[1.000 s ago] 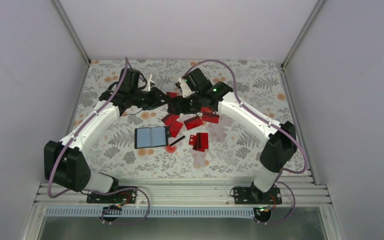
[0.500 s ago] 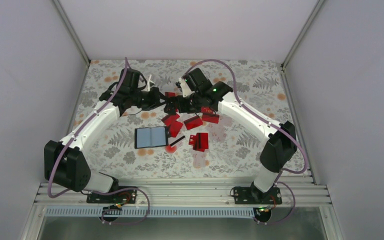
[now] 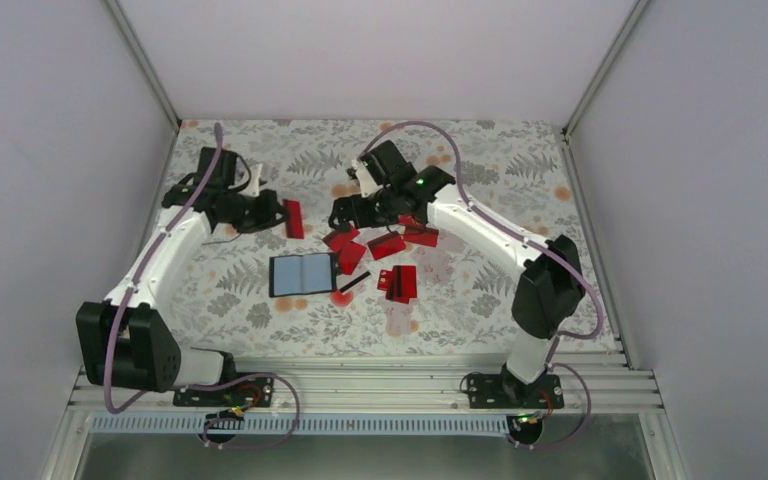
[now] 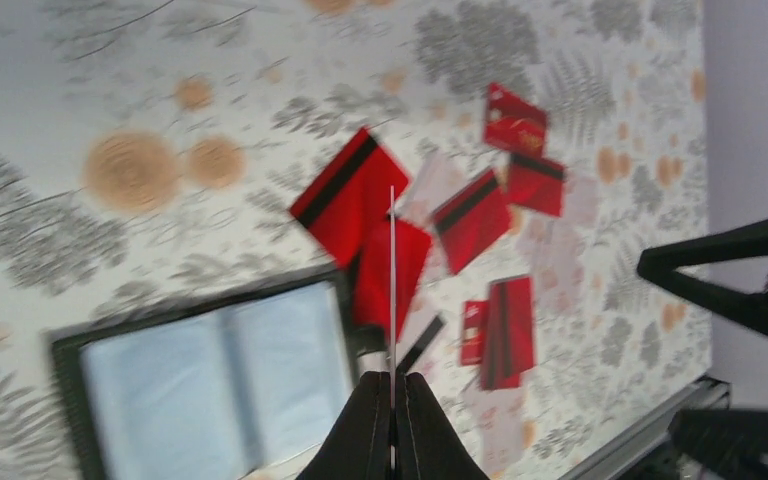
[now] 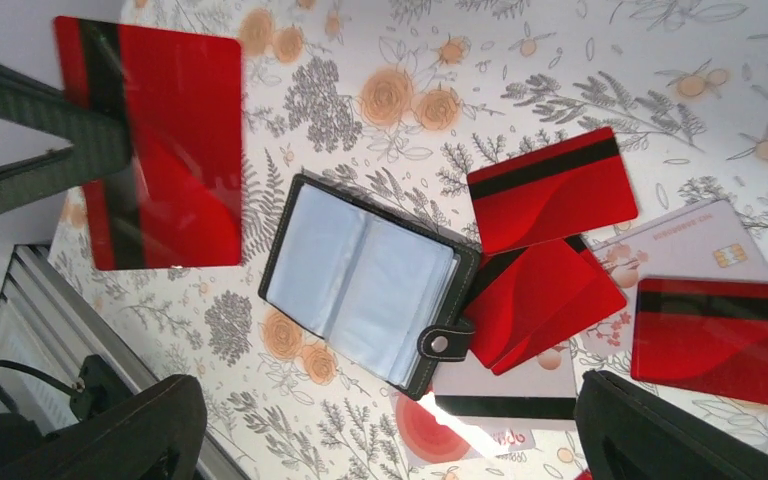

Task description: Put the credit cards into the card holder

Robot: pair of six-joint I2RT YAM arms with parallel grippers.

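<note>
Held card [image 3: 293, 218] clamped in left claw [image 4: 392, 382], right claw [image 3: 344, 212] spread empty; next, probably slotted into open holder [image 3: 302, 274].

Top external: high above the near edge, looking down on the whole tabletop [image 3: 510, 170].
Wrist views: close, downward; both share the card holder [image 5: 360, 290].

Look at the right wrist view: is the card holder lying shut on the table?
No, the card holder lies spread open, with its two pale shiny inner faces turned up.
</note>
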